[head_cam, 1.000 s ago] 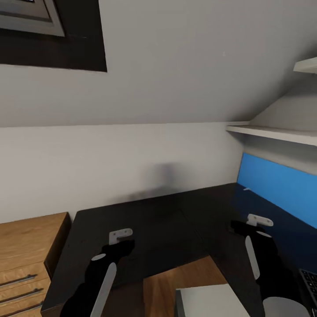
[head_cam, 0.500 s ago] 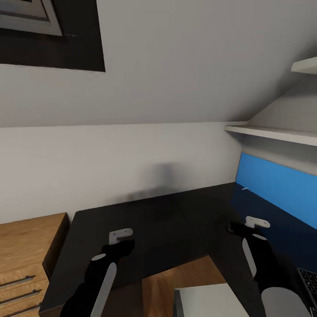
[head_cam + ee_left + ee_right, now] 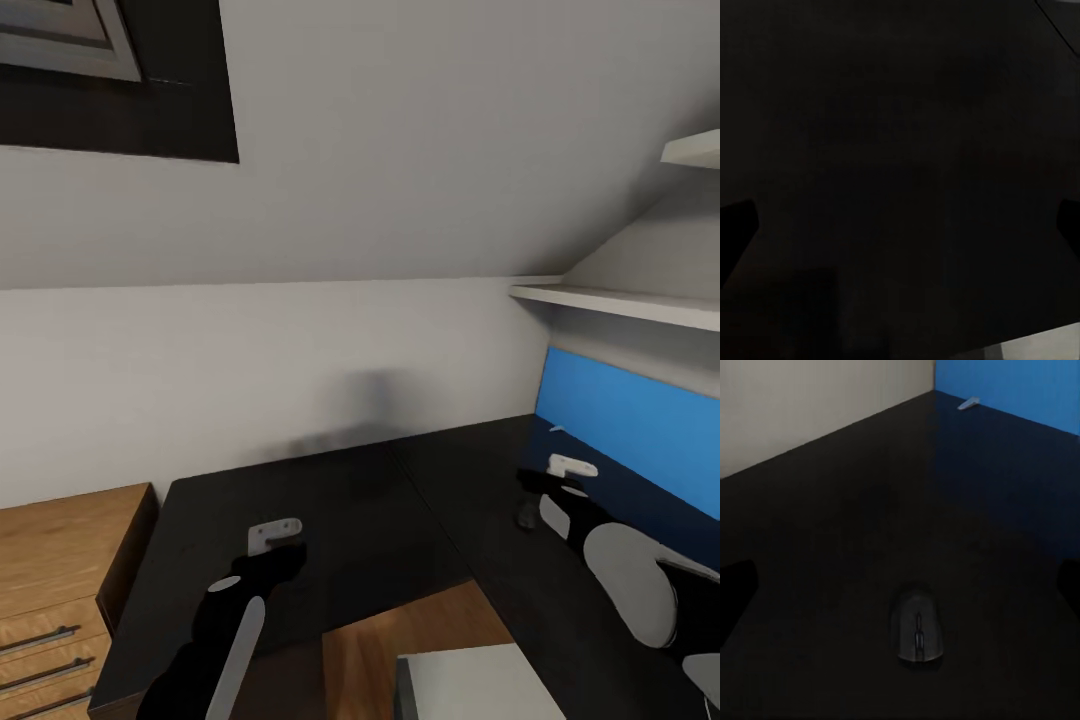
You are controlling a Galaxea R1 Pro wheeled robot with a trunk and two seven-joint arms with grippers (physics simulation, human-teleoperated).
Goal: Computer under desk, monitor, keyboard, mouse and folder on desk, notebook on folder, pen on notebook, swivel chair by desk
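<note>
Glossy black desk [image 3: 350, 520] with blue back panel [image 3: 630, 425], largest here. Right gripper [image 3: 545, 490] hovering above the desk's right wing, near the back panel, fingers spread wide, grasping nothing. Left gripper [image 3: 275, 545] over the left wing, well apart from the mouse, fingers likewise parted and bare. Mouse [image 3: 918, 627] lying on the top just beneath and ahead of the right gripper, long axis running between its fingers; right arm clearly nearer
</note>
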